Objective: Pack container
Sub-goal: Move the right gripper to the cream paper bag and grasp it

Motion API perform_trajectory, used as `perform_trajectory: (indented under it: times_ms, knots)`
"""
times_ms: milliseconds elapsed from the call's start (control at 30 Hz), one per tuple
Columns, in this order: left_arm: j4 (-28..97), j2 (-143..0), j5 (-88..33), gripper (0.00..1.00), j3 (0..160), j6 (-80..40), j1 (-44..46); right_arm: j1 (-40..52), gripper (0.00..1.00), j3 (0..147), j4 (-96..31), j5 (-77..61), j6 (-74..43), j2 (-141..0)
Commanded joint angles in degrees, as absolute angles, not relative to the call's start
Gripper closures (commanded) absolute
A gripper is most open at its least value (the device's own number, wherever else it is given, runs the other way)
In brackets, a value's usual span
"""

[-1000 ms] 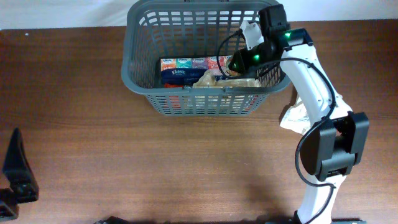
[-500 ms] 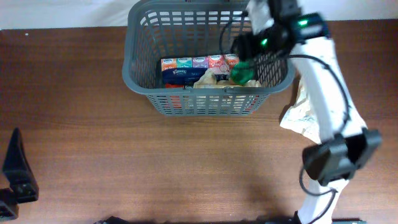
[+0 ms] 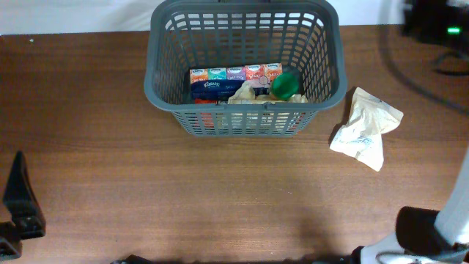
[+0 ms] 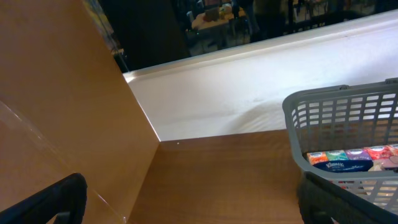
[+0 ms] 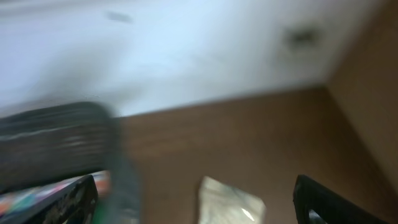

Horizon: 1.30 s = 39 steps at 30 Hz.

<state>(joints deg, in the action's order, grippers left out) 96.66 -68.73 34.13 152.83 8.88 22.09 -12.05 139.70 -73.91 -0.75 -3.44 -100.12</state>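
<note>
The dark grey basket [image 3: 165,110] stands at the table's back centre. Inside lie a Kleenex tissue pack [image 3: 220,82], a crumpled beige packet [image 3: 248,92] and a green item [image 3: 286,85]. A white bag [image 3: 366,133] lies on the table right of the basket. My right arm [image 3: 432,18] is at the far right back corner, away from the basket. In the blurred right wrist view my right gripper [image 5: 196,193] is open and empty, above the white bag [image 5: 231,202], with the basket [image 5: 62,134] to its left. My left gripper [image 4: 193,208] is open and empty at the front left [image 3: 18,194].
A white wall runs behind the table's back edge [image 4: 249,93]. A brown side panel [image 4: 56,93] stands to the left in the left wrist view. Bare wooden tabletop [image 3: 220,198] lies in front of the basket.
My right gripper let go of the green item in the basket, lifted out and swung to the far right back corner. The left arm has not moved.
</note>
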Motion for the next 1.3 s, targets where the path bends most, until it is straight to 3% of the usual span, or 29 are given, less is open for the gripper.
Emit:
perform_trajectory:
  times_ms: [0, 267, 667, 1267]
  knots:
    - [96.7, -68.9, 34.9, 0.01, 152.7, 8.0, 21.9, -20.0, 0.07, 130.1, -74.1, -7.1, -11.2, -102.4]
    - [96.7, -68.9, 34.9, 0.01, 152.7, 8.0, 21.9, -22.4, 0.07, 101.6, -66.0, -14.0, -10.8, -105.0]
    - [96.7, -68.9, 34.9, 0.01, 152.7, 8.0, 21.9, -20.9, 0.01, 75.4, -46.4, -13.3, -6.9, -105.3]
    - [96.7, -68.9, 34.9, 0.01, 152.7, 8.0, 21.9, -19.9, 0.00, 64.2, -31.8, -14.6, -7.2, -107.2]
